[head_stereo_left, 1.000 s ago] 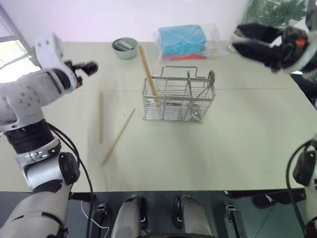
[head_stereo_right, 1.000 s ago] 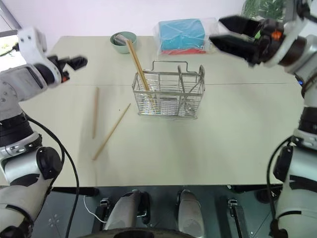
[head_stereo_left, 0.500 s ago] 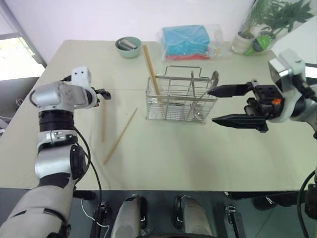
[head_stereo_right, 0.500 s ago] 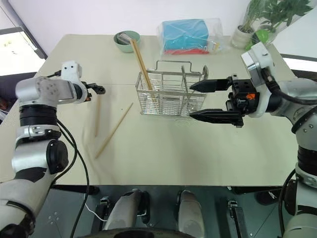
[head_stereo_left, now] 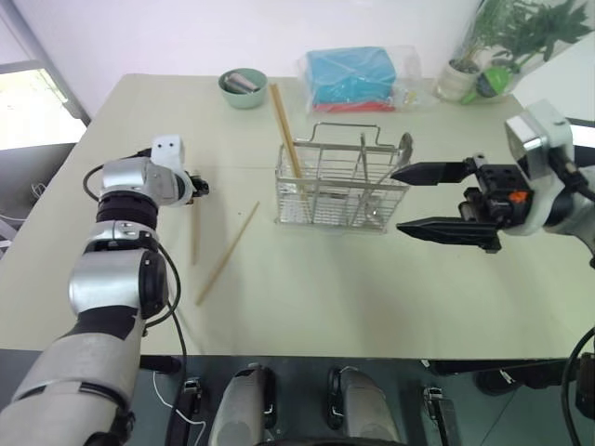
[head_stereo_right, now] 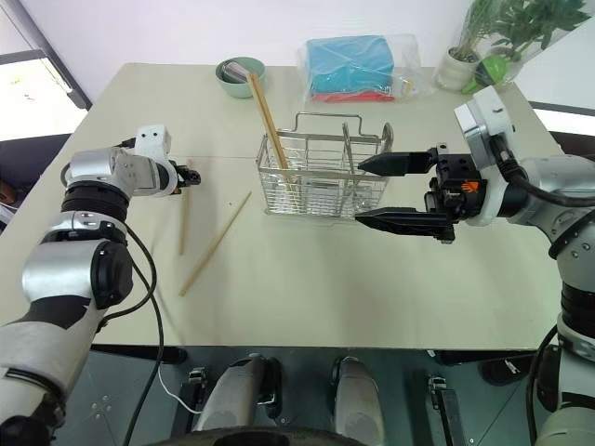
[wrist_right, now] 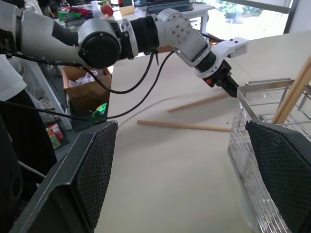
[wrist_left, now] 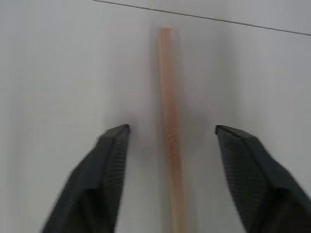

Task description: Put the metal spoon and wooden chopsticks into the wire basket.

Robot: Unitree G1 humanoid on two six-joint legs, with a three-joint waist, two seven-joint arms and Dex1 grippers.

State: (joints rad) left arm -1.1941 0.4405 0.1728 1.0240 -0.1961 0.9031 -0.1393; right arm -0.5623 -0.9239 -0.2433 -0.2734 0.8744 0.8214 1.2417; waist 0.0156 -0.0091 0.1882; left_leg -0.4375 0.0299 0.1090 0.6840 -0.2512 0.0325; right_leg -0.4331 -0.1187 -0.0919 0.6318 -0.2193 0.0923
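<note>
The wire basket (head_stereo_left: 342,181) stands mid-table. The metal spoon (head_stereo_left: 401,147) stands in its right end, bowl up, and a thicker orange-brown stick pair (head_stereo_left: 284,125) leans in its left end. The two wooden chopsticks lie on the table left of the basket, one straight (head_stereo_left: 195,232), one slanted (head_stereo_left: 228,253). My left gripper (head_stereo_left: 200,186) is low over the far end of the straight chopstick (wrist_left: 170,136). It is open, with a finger (wrist_left: 109,160) on each side and a gap to the stick. My right gripper (head_stereo_left: 398,200) hovers open by the basket's right end, holding nothing.
A round green bowl (head_stereo_left: 243,88) and a clear bag with a blue packet (head_stereo_left: 351,76) sit at the table's back. A potted plant (head_stereo_left: 465,70) stands at the back right corner. In the right wrist view a cardboard box (wrist_right: 85,90) sits on the floor beyond the table's left edge.
My left gripper came down onto the far end of the straight chopstick. My right gripper dropped from high at the right to beside the basket, then stayed still.
</note>
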